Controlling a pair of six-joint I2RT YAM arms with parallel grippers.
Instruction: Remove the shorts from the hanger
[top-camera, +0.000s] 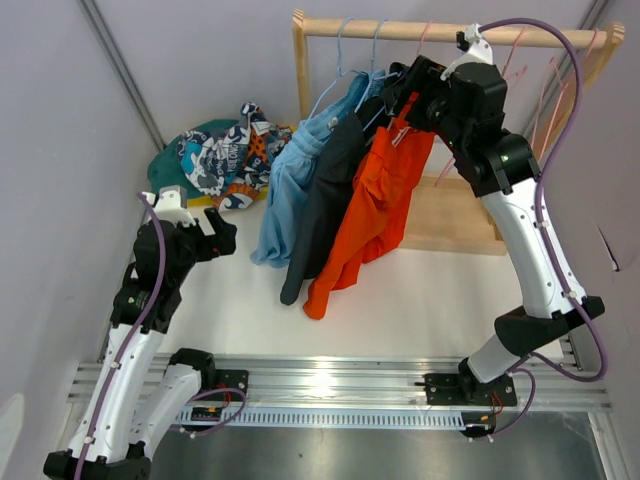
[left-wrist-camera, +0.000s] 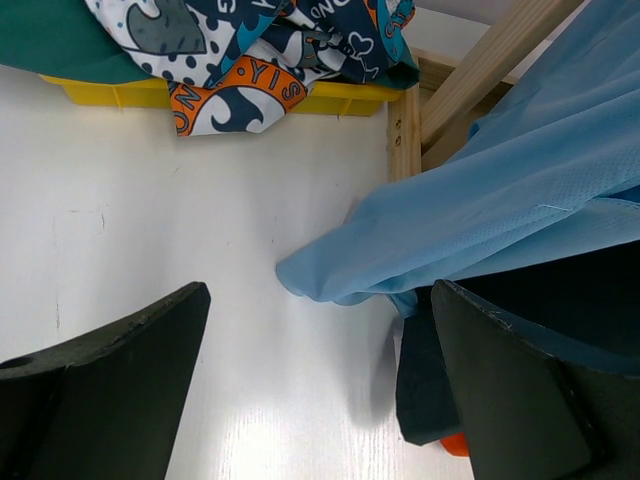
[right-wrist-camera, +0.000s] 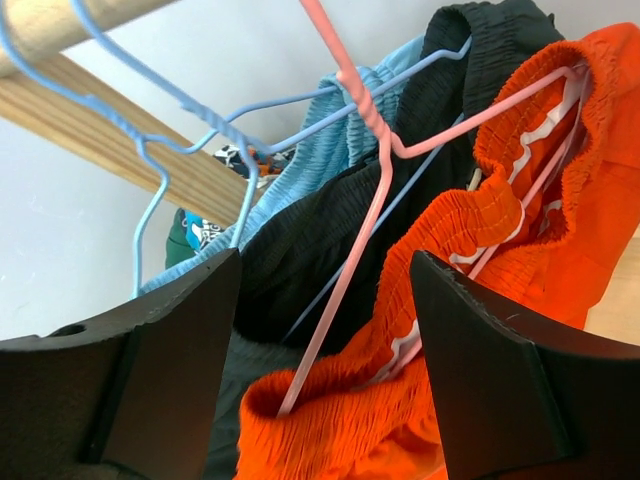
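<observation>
From above, the right hand (top-camera: 398, 95) is buried among the waistbands under the wooden rail (top-camera: 420, 30), so its fingertips cannot be made out there. Its own wrist camera shows them spread wide, with the neck of a pink hanger (right-wrist-camera: 368, 115) running down between them and neither finger clearly touching wire or cloth. The orange shorts (top-camera: 375, 205) hang on that pink hanger, with the charcoal shorts (top-camera: 325, 205) just beside them and the light blue shorts (top-camera: 288, 195) furthest left, both on blue hangers (right-wrist-camera: 205, 122). Where the hooks meet the rail is cut off in the wrist view. The lower ends of all three reach down toward the white bench (top-camera: 440, 290), though whether they rest on it is hard to tell. The patterned shorts (top-camera: 228, 158) and dark green shorts (top-camera: 168, 165) lie heaped off the rack at the back left, the green pair largely hidden under the patterned one. The left wrist view shows the yellow tray (left-wrist-camera: 110, 95) beneath that heap. The left hand (top-camera: 215, 235) hovers well above the bench, spread and holding nothing, near the light blue hem. The orange waistband is gathered elastic with white trim inside, and the light blue cloth is a fine mesh. The hangers are thin coated wire twisted at the neck, and the rail is pale round timber.
</observation>
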